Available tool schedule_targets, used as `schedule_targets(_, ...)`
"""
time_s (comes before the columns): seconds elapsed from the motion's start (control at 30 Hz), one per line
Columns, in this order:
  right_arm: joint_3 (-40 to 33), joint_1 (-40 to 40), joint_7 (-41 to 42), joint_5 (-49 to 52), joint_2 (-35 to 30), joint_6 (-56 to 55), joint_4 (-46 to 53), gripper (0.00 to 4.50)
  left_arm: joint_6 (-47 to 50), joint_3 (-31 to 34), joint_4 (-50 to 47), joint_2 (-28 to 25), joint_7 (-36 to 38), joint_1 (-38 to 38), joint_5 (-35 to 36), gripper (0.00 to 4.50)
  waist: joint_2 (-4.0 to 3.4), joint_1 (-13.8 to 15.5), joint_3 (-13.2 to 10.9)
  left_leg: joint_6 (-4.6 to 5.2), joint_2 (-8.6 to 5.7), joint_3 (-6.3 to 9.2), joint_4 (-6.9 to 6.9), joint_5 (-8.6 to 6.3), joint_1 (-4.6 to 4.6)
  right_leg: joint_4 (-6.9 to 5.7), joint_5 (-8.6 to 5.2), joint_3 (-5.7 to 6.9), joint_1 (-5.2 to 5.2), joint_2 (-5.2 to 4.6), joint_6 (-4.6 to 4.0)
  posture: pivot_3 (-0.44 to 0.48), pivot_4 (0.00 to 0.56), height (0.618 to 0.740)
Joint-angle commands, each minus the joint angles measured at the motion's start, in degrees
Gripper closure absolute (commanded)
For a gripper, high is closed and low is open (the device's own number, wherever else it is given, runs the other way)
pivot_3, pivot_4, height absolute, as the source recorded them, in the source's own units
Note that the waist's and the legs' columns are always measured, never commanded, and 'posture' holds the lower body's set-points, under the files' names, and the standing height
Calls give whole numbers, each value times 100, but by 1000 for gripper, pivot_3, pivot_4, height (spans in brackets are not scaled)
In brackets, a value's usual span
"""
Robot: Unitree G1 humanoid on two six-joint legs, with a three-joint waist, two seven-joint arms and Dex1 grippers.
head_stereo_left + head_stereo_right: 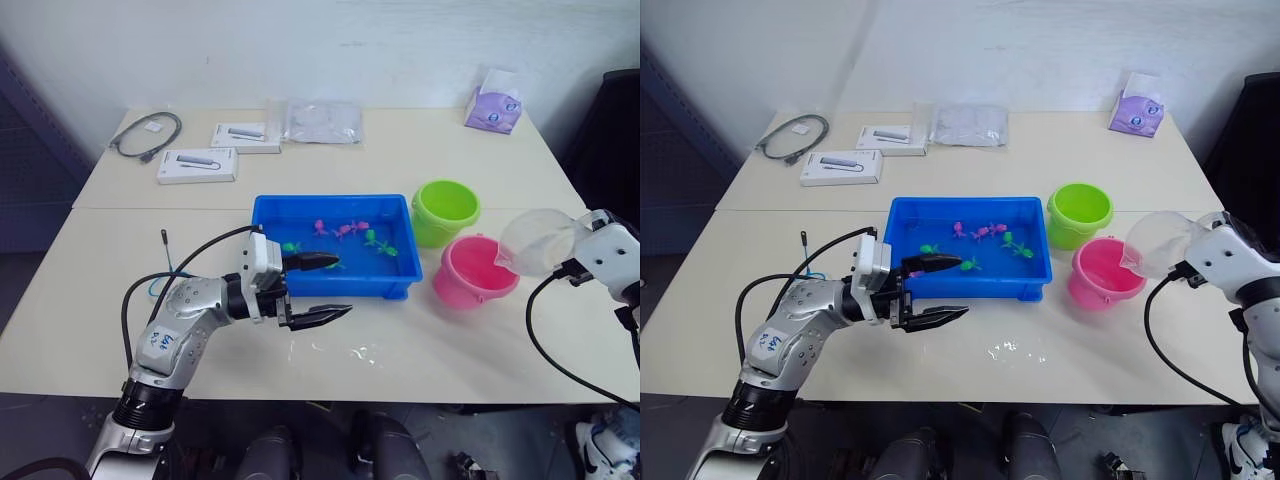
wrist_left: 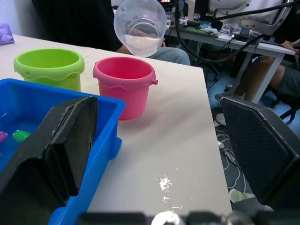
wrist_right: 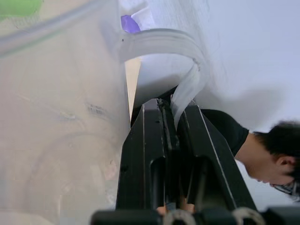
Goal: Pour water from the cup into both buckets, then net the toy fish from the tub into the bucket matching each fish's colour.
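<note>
The blue tub (image 1: 270, 212) sits mid-table with magenta and green toy fish (image 1: 345, 231) in its water. To its right stand the lime green bucket (image 1: 445, 210) and the pink bucket (image 1: 475, 272). My right gripper (image 3: 171, 105) is shut on the handle of the clear cup (image 1: 540, 242), which is tilted over the pink bucket's right rim with water inside it (image 2: 140, 44). At the tub's front edge my left gripper (image 1: 343, 286) stands open and empty. The net's black stick (image 1: 166, 250) lies behind my left arm, its hoop mostly hidden.
Water is spilt on the table (image 1: 360, 352) in front of the tub. Two white boxes (image 1: 197, 165), a cable (image 1: 148, 135), a plastic bag (image 1: 322, 122) and a purple pack (image 1: 493, 103) lie at the back. A person (image 3: 276, 150) sits beyond the right edge.
</note>
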State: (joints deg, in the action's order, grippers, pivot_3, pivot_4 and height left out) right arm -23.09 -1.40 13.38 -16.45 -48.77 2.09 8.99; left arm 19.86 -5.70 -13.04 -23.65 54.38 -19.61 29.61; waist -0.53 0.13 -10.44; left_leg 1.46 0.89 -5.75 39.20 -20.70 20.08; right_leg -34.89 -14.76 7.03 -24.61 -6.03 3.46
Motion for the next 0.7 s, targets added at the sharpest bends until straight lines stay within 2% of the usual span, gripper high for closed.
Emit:
schedule_targets(0.03,-143,77,-228,-322,-196,-313,0,4413,-111,-13,-139,39,-40,-7,-34,0,0,1,0,-1,0,0,0,1,0,0,0,0,0,1,0,0,150,740)
schedule_targets(0.7,-177,209,-776,-1063,-337,-1144,-461,4413,-102,88,-243,22,-203,118,-52,0,0,-6,0,-8,4,0,0,7,-1,0,0,-16,0,16,0,0,150,740)
